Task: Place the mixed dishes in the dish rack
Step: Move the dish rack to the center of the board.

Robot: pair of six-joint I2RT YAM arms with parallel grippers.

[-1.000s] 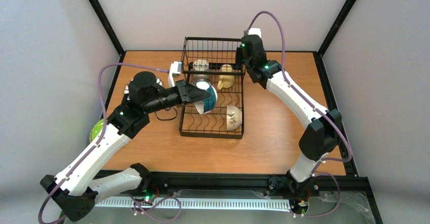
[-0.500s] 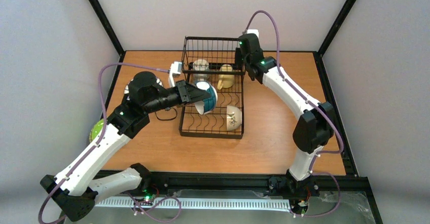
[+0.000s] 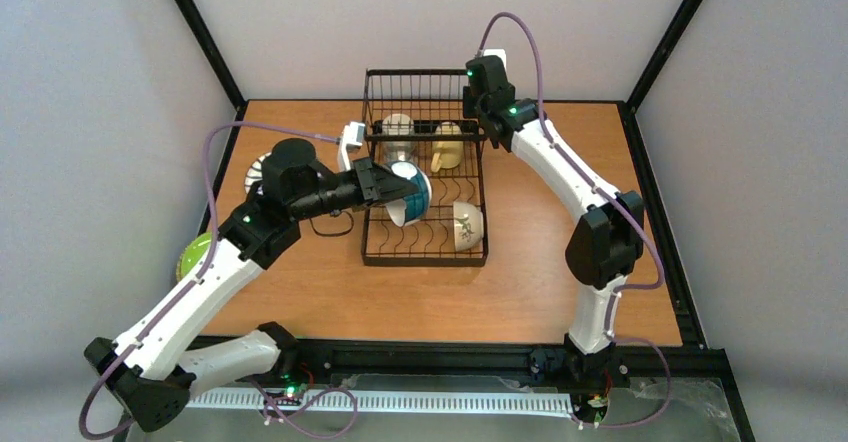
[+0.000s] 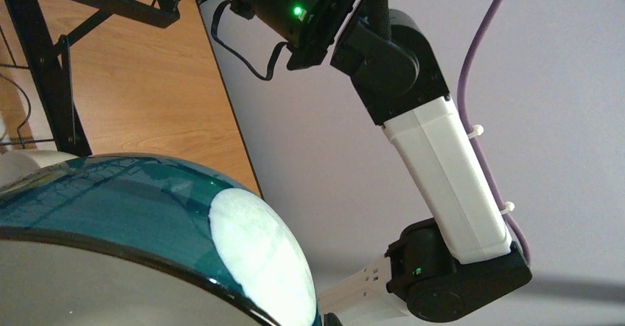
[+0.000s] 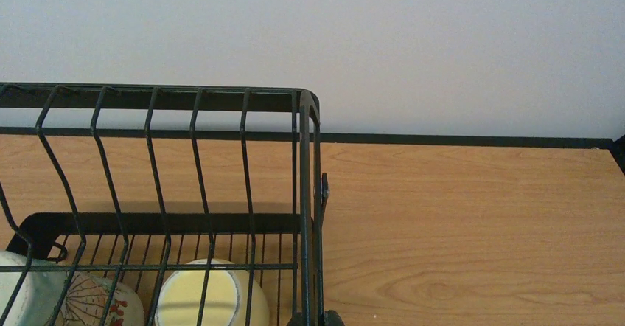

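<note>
Now my left gripper (image 3: pixel 398 184) is clamped tight on the teal-and-white cup (image 3: pixel 415 198), holding it tilted above the left plate slots of the dish rack (image 3: pixel 425 259). My right gripper (image 3: pixel 478 112) is closed at the rack's far right corner; whether it pinches the wire I cannot tell.

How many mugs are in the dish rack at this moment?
2. The cream mug and the yellow mug are side by side in the taller basket end of the dish rack. Another could be hidden behind the arms.
</note>
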